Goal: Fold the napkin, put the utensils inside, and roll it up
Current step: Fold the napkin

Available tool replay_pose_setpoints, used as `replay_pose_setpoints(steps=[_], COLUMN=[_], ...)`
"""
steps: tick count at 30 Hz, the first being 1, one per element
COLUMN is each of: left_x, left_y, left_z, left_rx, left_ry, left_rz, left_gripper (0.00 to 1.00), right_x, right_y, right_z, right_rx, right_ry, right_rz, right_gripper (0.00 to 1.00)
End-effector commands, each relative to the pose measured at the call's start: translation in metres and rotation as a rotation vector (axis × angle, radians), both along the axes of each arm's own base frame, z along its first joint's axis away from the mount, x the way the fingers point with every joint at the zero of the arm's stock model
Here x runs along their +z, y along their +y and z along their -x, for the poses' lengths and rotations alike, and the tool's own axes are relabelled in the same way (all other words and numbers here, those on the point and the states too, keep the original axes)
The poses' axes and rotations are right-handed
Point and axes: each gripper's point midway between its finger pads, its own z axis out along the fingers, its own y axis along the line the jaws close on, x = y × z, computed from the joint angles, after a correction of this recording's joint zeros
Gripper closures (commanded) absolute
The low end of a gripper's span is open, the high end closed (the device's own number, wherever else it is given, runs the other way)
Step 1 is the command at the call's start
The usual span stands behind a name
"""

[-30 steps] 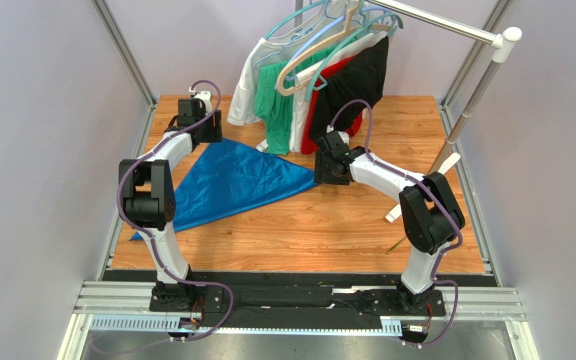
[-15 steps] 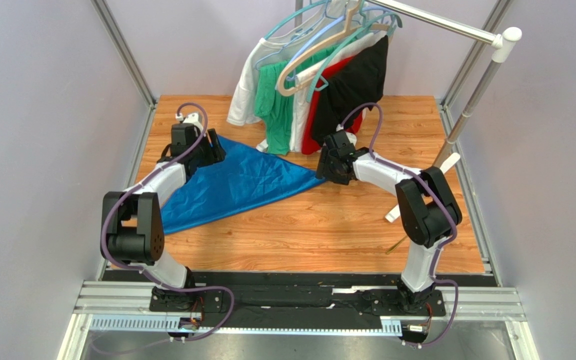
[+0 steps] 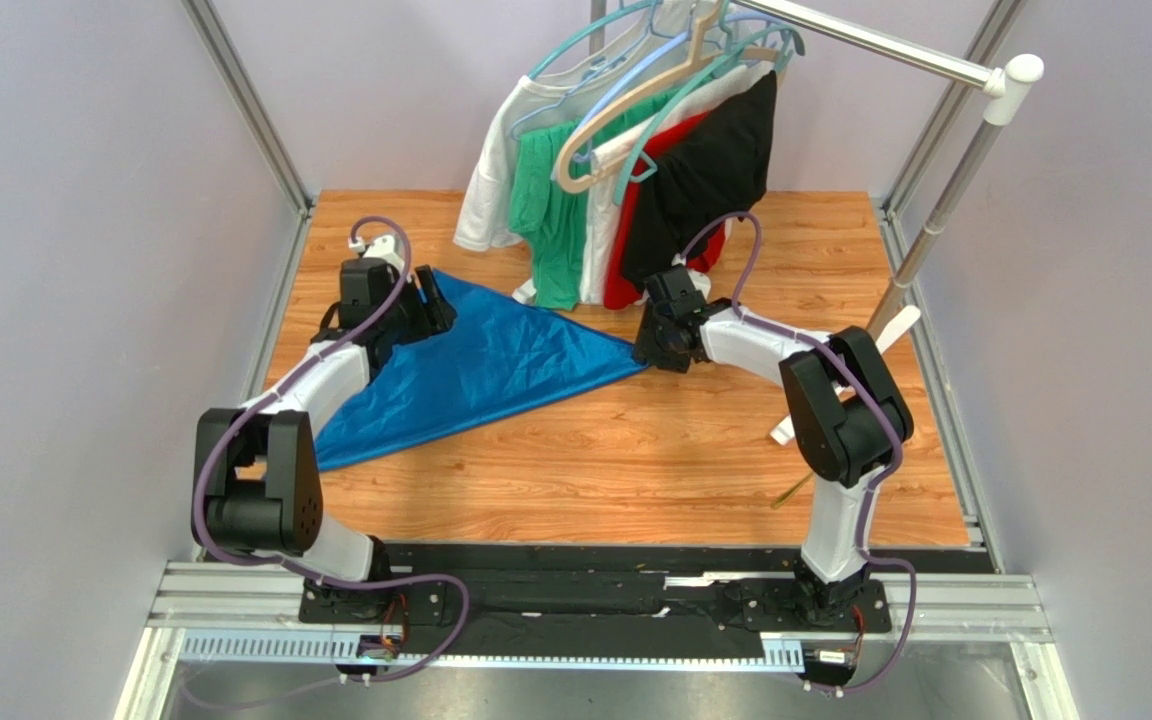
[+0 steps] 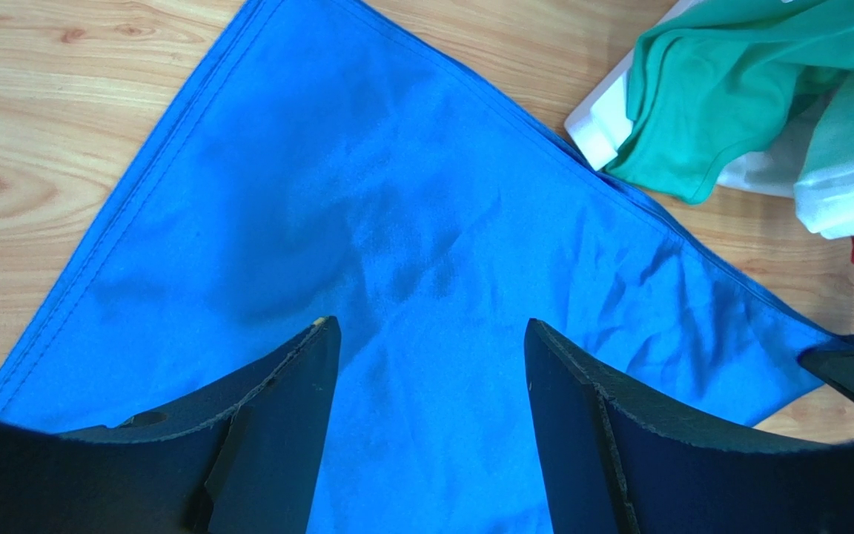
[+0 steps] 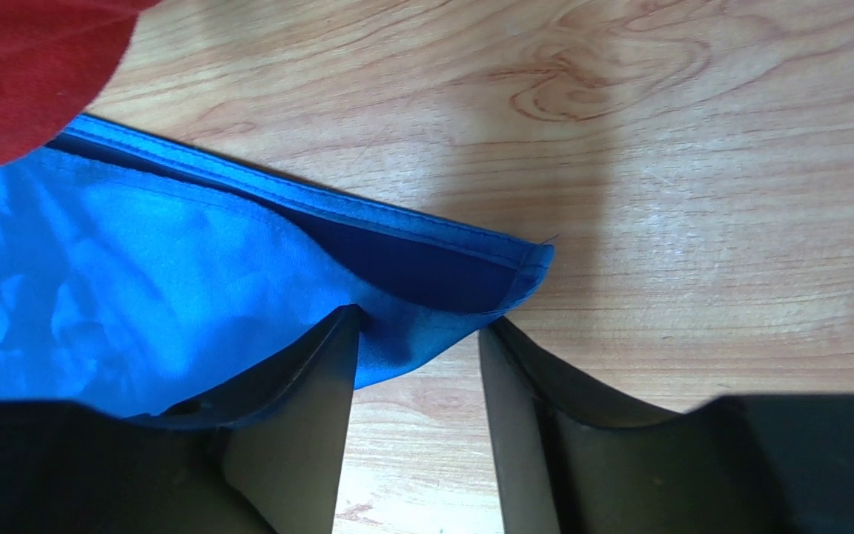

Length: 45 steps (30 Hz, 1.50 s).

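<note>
The royal-blue napkin lies flat on the wooden table, folded into a triangle. My left gripper hovers open over its back-left part; in the left wrist view the cloth fills the space beneath and between the fingers. My right gripper is open at the napkin's right tip. In the right wrist view that folded corner lies just at the fingertips, with bare wood between the jaws. I see no utensils.
Green, white, red and black garments hang from a rack at the back, their hems just behind the napkin. The rack's post and foot stand at the right. A thin dark object lies near the right arm.
My left arm has pulled its gripper toward the table's front, over the napkin's back-left corner. My right gripper has lowered slightly at the napkin's right tip.
</note>
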Motion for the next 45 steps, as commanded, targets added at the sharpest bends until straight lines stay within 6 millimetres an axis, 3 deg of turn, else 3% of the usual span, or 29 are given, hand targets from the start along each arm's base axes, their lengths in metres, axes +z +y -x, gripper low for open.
replay_pose_setpoints(steps=[1,9,14,15,18,26,36,45], left_x=[0.016,0.019,0.016,0.018,0.016,0.005,0.009,0.016], left_y=[-0.007,-0.011,-0.014,-0.014,-0.014,-0.016,-0.014,-0.017], left_z=[0.000,0.002,0.007,0.008,0.012,0.025,0.037,0.045], left_rx=[-0.012,-0.029,-0.034,-0.034,-0.025,-0.012,0.008,-0.004], left_ry=[-0.053,-0.062,-0.056,-0.061,-0.059,-0.034,-0.051,-0.076], left_rz=[0.026,0.029,0.024,0.025,0.026,0.023,0.022,0.022], left_gripper=[0.29,0.29,0.29,0.29,0.29,0.29,0.29,0.29], right_x=[-0.007,-0.015,-0.019,-0.019,-0.019,-0.022,-0.012,0.001], right_y=[-0.009,-0.012,-0.013,-0.013,-0.014,-0.024,-0.046,-0.035], right_z=[-0.006,-0.003,-0.001,-0.001,0.004,0.040,0.089,0.134], right_rx=[-0.042,-0.047,-0.042,-0.040,-0.030,-0.014,-0.046,-0.052], right_ry=[0.005,0.023,0.037,0.039,0.051,0.099,0.115,0.088], right_rz=[0.030,0.058,0.070,0.073,0.076,0.093,0.126,0.117], right_gripper=[0.56,0.69,0.83,0.90,1.00,1.00,1.00,1.00])
